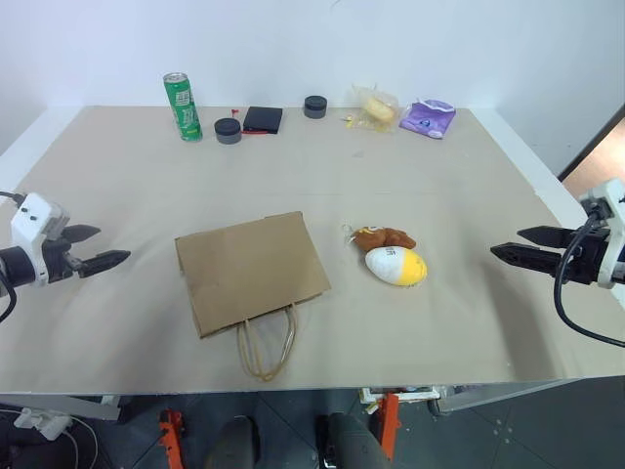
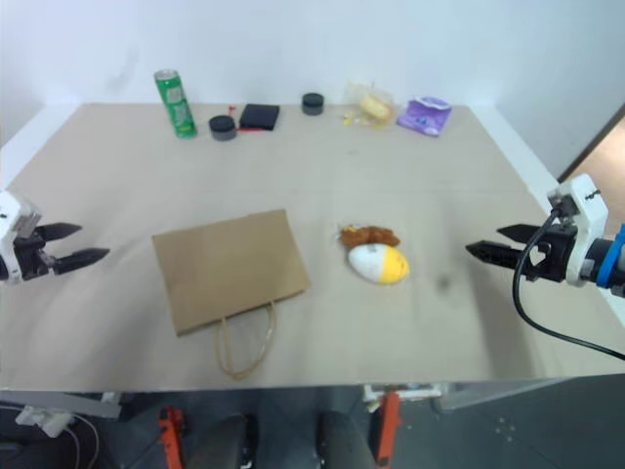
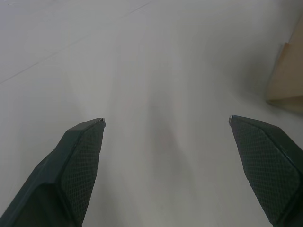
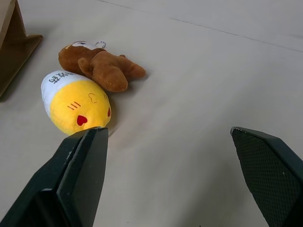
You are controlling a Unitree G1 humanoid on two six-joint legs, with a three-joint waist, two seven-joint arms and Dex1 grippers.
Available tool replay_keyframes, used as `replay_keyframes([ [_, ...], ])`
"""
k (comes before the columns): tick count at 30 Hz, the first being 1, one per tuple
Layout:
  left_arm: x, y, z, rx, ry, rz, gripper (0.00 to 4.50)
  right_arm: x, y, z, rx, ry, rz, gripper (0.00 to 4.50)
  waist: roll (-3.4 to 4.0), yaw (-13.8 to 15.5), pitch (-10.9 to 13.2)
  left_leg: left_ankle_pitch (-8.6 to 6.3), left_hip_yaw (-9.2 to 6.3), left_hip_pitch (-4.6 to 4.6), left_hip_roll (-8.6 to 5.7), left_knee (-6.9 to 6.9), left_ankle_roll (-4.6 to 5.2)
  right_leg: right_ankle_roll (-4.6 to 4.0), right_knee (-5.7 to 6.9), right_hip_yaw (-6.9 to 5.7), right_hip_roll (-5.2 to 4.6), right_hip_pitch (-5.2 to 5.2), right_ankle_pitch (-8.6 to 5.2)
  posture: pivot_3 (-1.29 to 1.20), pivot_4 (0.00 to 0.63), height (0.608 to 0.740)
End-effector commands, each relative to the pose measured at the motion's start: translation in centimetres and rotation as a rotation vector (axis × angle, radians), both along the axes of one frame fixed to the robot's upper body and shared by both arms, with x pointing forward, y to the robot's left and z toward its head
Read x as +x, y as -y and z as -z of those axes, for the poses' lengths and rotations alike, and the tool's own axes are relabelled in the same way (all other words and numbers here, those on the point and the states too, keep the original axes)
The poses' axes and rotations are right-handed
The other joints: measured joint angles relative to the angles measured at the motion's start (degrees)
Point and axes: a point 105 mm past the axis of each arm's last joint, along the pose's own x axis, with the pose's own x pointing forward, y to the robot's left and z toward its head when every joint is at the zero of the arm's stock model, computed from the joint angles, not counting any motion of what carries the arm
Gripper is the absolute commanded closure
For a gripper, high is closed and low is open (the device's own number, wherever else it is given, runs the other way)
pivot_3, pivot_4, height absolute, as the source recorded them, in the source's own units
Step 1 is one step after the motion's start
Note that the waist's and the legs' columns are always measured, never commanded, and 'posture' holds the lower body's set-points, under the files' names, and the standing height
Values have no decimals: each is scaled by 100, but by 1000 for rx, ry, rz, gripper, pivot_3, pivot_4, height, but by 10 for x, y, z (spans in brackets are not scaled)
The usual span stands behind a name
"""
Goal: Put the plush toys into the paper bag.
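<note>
Paper bag (image 1: 251,270) flat on table, plush toys (image 1: 394,256) beside it

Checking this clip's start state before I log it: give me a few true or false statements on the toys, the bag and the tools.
1. The paper bag lies flat on the table. True.
2. The yellow and white egg-shaped plush toy is inside the bag. False: it lies on the table beside the bag.
3. The brown furry plush toy touches the egg-shaped one. True.
4. The right tool holds a toy. False: it is open and empty, apart from both toys.
5. The left tool is open. True.
6. The green can lies on its side. False: it stands upright.
</note>
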Motion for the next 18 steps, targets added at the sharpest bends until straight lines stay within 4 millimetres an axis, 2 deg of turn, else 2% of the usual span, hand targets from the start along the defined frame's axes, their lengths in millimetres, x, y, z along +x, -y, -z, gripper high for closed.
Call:
replay_keyframes([
  [1, 5, 12, -33, -88, 105, 36, 175, -16, -28, -34, 51, 201, -203, 0, -1, 1, 0, 0, -3, 0, 0, 1, 0, 0, 0, 0, 2, 2, 0, 0, 150, 740],
  [4, 4, 46, -64, -184, 181, 172, 175, -54, -77, -50, 178, 249, -490, 0, 1, 15, 2, 0, -13, -5, 3, 6, 0, 3, 5, 1, 14, 3, 0, 0, 150, 740],
  [7, -7, 94, -84, -210, 204, 385, 175, -76, -114, -43, 150, 221, -673, 0, 1, 17, 1, 0, -28, -12, 7, 21, 0, 8, 11, -3, 21, 8, 1, 0, 150, 740],
  [9, -16, 118, -81, -177, 181, 493, 175, -85, -131, -37, 134, 199, -750, 0, 1, 5, 1, -2, -26, -10, 9, 40, -4, 16, 10, -2, 21, 15, 7, 0, 150, 740],
  [11, -27, 148, -71, -122, 179, 642, 175, -95, -152, -30, 105, 189, -851, 0, 4, -8, 1, -4, -10, 8, 6, 51, -6, 5, 9, 7, 13, 28, 3, 0, 150, 740],
  [13, -34, 169, -60, -39, 204, 741, 175, -101, -164, -25, 88, 178, -912, 0, 5, -7, 1, -3, -3, 18, 4, 55, -6, -6, 9, 12, 9, 34, 3, 0, 150, 740],
  [16, -39, 189, -44, 104, 294, 832, 175, -101, -168, -20, 126, 109, -922, 0, 3, 9, 2, -2, -5, 18, 5, 67, -5, -9, 9, 11, 10, 40, 6, 0, 150, 740],
  [18, -46, 202, -35, 125, 367, 886, 175, -97, -166, -15, 131, 84, -908, 0, 2, 7, 1, -1, -5, 14, 5, 73, -3, -14, 8, 11, 10, 40, 11, 0, 150, 740],
])
